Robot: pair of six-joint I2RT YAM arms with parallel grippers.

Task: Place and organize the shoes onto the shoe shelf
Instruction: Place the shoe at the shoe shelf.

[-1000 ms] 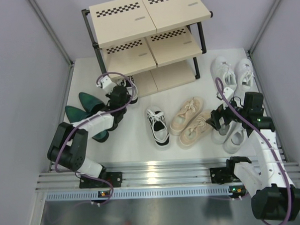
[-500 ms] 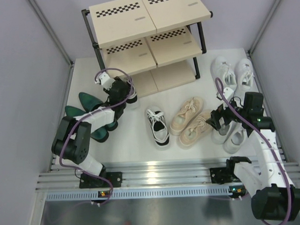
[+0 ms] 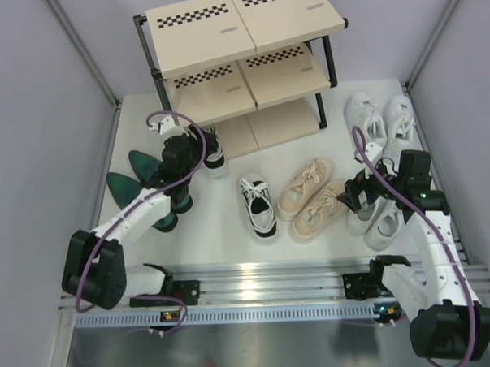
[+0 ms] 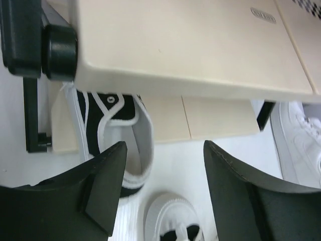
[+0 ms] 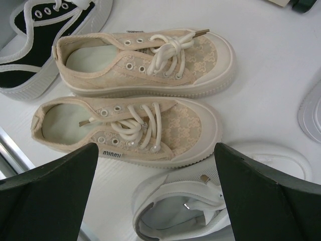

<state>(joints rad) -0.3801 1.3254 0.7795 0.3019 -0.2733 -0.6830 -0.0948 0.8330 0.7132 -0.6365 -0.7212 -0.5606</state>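
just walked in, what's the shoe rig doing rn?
Two arms are loading shoes onto the three-tier beige-board shelf with black tube frame. The left gripper is open just in front of the bottom tier, where one black-and-white lace sneaker sits toe-in, heel sticking out. Its mate, the beige lace sneakers, the glossy dark green heeled shoes and two white sneaker pairs lie on the table. The right gripper hovers open over the beige pair, holding nothing.

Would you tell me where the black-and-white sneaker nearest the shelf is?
In the top view, the black-and-white sneaker sits at the front left corner of the shoe shelf, its front tucked under the boards, heel sticking out toward the open left gripper.
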